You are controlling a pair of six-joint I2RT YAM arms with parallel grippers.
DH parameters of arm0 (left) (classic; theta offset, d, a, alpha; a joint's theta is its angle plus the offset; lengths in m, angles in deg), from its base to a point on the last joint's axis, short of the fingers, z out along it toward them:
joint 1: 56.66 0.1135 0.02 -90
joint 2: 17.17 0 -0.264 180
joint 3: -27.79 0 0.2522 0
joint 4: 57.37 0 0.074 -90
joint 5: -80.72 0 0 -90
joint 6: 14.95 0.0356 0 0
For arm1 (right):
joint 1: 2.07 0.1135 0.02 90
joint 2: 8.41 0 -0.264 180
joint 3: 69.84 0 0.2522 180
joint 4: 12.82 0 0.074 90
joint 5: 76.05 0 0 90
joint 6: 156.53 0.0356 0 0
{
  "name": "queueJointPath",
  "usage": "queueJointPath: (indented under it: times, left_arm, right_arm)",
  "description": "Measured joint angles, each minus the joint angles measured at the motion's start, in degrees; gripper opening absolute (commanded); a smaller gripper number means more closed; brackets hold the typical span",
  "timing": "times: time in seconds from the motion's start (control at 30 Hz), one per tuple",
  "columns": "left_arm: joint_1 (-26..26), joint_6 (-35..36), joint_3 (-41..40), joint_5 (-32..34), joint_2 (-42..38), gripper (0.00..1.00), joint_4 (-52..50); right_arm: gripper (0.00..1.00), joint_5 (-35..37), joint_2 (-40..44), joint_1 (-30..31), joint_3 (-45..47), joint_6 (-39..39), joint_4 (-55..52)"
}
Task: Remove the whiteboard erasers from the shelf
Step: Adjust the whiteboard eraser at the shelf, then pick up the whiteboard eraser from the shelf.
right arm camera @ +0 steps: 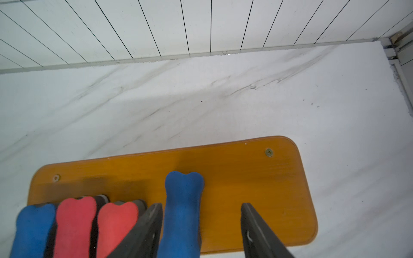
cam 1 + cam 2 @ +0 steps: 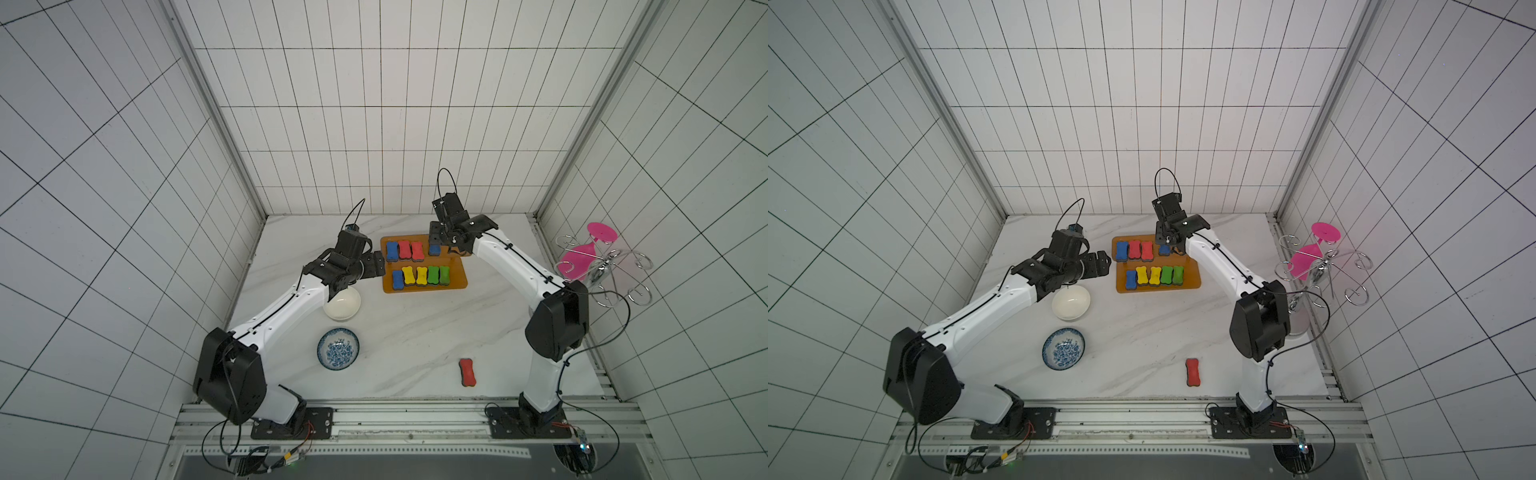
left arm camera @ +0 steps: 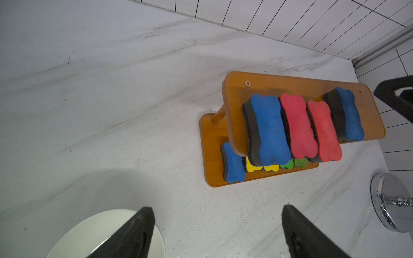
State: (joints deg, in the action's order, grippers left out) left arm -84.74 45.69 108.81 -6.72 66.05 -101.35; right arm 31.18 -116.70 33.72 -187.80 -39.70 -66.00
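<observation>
One red eraser (image 2: 467, 372) lies on the table (image 2: 415, 332), far from the shelf (image 2: 457, 279). Nine more sit on the shelf. My right gripper (image 1: 201, 205) reaches, part open, for the blue eraser (image 1: 184, 201) on the shelf's top board (image 1: 245, 178). My left gripper (image 3: 217, 207) is open, empty, beside the shelf. From above, that right gripper half hides it.

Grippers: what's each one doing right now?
Left gripper: open, empty.
Right gripper: part open, jaws moving toward a blue eraser, not clamped.

White arms (image 2: 291, 311), bulky black joints (image 2: 230, 374)
</observation>
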Motion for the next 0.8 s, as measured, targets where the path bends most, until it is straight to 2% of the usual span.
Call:
queueJointPath:
  times: [0.27, 0.63, 0.8]
  left_arm:
    - [0.0, -0.39, -0.66, 0.39, -0.9, 0.93, -0.66]
    - [0.0, -0.68, -0.66, 0.39, -0.9, 0.93, -0.87]
    - [0.0, -0.74, -0.66, 0.39, -0.9, 0.93, -0.87]
  right_arm:
    - [0.58, -0.52, -3.69, 0.81, -6.47, 0.66, -3.78]
    - [0.56, -1.97, -7.54, 0.28, -6.54, -0.5, -7.19]
    - [0.5, -2.12, -7.76, -0.15, -6.54, -0.59, -7.17]
